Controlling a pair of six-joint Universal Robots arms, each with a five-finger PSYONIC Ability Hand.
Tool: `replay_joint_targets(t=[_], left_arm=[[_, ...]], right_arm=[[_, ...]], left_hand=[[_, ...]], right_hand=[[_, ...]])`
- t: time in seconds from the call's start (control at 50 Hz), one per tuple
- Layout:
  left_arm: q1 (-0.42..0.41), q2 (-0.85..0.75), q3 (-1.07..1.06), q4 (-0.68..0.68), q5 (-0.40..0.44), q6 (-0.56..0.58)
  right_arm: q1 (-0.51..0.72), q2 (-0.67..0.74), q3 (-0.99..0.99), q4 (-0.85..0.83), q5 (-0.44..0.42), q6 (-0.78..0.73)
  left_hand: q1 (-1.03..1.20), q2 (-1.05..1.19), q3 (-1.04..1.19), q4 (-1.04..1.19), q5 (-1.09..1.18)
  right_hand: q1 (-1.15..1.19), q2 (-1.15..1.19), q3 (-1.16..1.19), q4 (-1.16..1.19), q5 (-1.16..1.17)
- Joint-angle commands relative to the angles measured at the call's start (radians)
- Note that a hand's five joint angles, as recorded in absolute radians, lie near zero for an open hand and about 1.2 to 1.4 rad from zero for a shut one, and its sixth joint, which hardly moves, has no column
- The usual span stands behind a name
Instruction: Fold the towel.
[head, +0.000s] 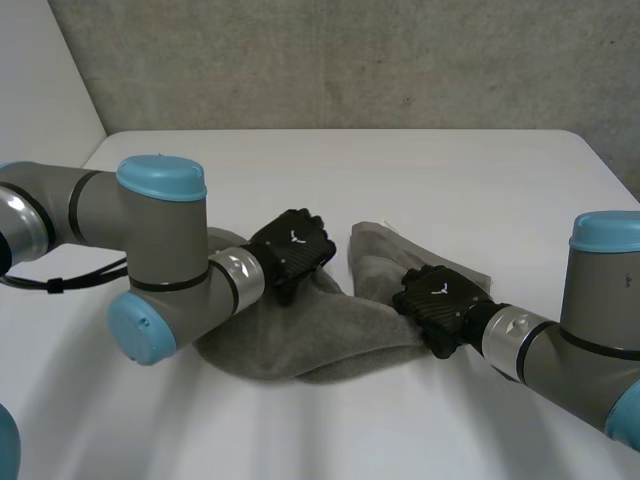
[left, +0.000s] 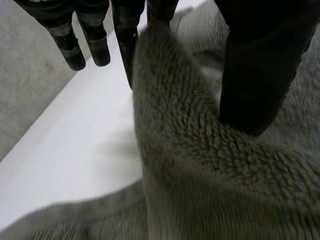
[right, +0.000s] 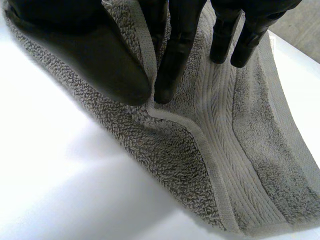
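Observation:
A grey towel (head: 310, 345) lies bunched in the middle of the white table (head: 350, 170). My left hand (head: 290, 250) rests on its left part. In the left wrist view its fingers (left: 95, 40) are straight and a raised fold of the towel (left: 200, 165) stands between them and the thumb (left: 255, 75), which lies on the cloth. My right hand (head: 435, 300) is on the towel's right part. In the right wrist view its thumb (right: 100, 50) and a finger (right: 175, 60) pinch the hemmed edge of the towel (right: 235, 150).
A grey wall (head: 350, 60) stands behind the table's far edge. Bare table surface runs in front of the towel (head: 330, 430) and beyond it. The left arm's elbow (head: 160, 260) sits low over the table's left side.

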Motion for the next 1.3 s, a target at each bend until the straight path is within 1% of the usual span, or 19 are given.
replay_joint_targets(t=[0.02,0.06,0.12,0.36,0.46,0.5,0.58,0.68,0.72,0.74,0.78,0.8,0.9,0.94,1.0,1.04,1.06,1.16,1.3], left_arm=[[0.000,0.032,-0.036,-0.026,-0.131,0.094],[0.010,0.077,-0.074,-0.023,-0.193,0.105],[0.013,0.120,-0.118,-0.018,-0.232,0.104],[0.044,0.277,-0.287,-0.014,-0.266,0.104],[0.099,0.341,-0.352,0.008,-0.272,0.099],[0.170,0.366,-0.411,0.017,-0.290,0.097],[0.202,0.371,-0.456,0.020,-0.290,0.090],[0.181,0.434,-0.482,0.074,-0.252,0.018],[0.146,0.482,-0.482,0.147,-0.207,-0.046],[0.145,0.483,-0.482,0.147,-0.207,-0.047],[0.095,0.495,-0.454,0.186,-0.146,-0.071],[0.095,0.495,-0.454,0.186,-0.146,-0.071],[0.053,0.450,-0.368,0.163,-0.029,-0.056],[0.052,0.386,-0.310,0.092,0.038,-0.030],[0.052,0.360,-0.283,0.048,0.066,-0.007],[0.049,0.316,-0.249,-0.049,0.110,0.076],[0.049,0.315,-0.249,-0.049,0.110,0.076],[0.041,0.256,-0.238,-0.204,0.126,0.301],[0.041,0.230,-0.232,-0.198,0.118,0.361]], right_arm=[[-0.001,-0.005,0.001,0.023,0.007,-0.007],[-0.002,-0.008,0.003,0.044,0.004,-0.009],[-0.005,-0.024,0.006,0.089,-0.004,-0.009],[-0.056,-0.076,0.008,0.138,-0.027,-0.079],[-0.047,-0.074,0.018,0.142,-0.046,-0.079],[-0.045,-0.074,0.020,0.142,-0.046,-0.079],[-0.044,-0.074,0.020,0.142,-0.047,-0.079],[-0.044,-0.074,0.014,0.141,-0.047,-0.075],[-0.044,-0.074,0.014,0.141,-0.047,-0.075],[-0.044,-0.074,0.014,0.141,-0.047,-0.075],[-0.045,-0.074,0.021,0.139,-0.047,-0.073],[-0.045,-0.074,0.021,0.139,-0.047,-0.073],[-0.045,-0.071,0.031,0.135,-0.047,-0.073],[-0.048,-0.071,0.034,0.133,-0.046,-0.073],[-0.053,-0.071,0.034,0.133,-0.046,-0.073],[-0.054,-0.071,0.034,0.133,-0.046,-0.073],[-0.055,-0.071,0.034,0.133,-0.046,-0.073],[-0.058,-0.070,0.034,0.133,-0.046,-0.079],[-0.056,-0.067,0.035,0.133,-0.046,-0.082]], left_hand=[[0.097,0.101,-0.044,-0.052,0.096],[0.197,0.201,-0.044,-0.052,0.196],[0.212,0.216,-0.044,-0.052,0.211],[0.227,0.230,-0.044,-0.052,0.226],[0.227,0.230,-0.044,-0.052,0.226],[0.227,0.230,-0.044,-0.052,0.226],[0.221,0.224,-0.044,-0.052,0.220],[0.080,0.084,-0.044,-0.052,0.079],[-0.110,-0.107,-0.044,-0.052,-0.111],[-0.111,-0.107,-0.044,-0.052,-0.112],[-0.210,-0.207,-0.044,-0.052,-0.211],[-0.211,-0.207,-0.044,-0.052,-0.212],[-0.231,-0.228,-0.044,-0.052,-0.232],[-0.231,-0.228,-0.044,-0.052,-0.232],[-0.229,-0.225,-0.044,-0.052,-0.229],[-0.226,-0.222,-0.044,-0.052,-0.227],[-0.226,-0.222,-0.044,-0.052,-0.227],[-0.214,-0.210,-0.044,-0.052,-0.215],[-0.228,-0.225,-0.044,-0.052,-0.229]], right_hand=[[0.014,0.037,-0.006,-0.007,0.008],[0.029,0.051,-0.006,-0.007,0.023],[0.050,0.072,-0.006,-0.007,0.044],[0.073,0.096,-0.006,-0.007,0.067],[0.073,0.096,-0.006,-0.007,0.067],[0.073,0.096,-0.006,-0.007,0.067],[0.073,0.096,-0.006,-0.007,0.067],[0.073,0.096,-0.006,-0.007,0.067],[0.073,0.096,-0.006,-0.007,0.067],[0.073,0.096,-0.006,-0.007,0.067],[0.070,0.093,-0.006,-0.007,0.064],[0.070,0.093,-0.006,-0.007,0.064],[0.064,0.087,-0.006,-0.007,0.058],[0.061,0.084,-0.006,-0.007,0.055],[0.056,0.078,-0.006,-0.007,0.050],[0.053,0.075,-0.006,-0.007,0.047],[0.053,0.075,-0.006,-0.007,0.047],[0.044,0.066,-0.006,-0.007,0.038],[0.041,0.063,-0.006,-0.007,0.035]])
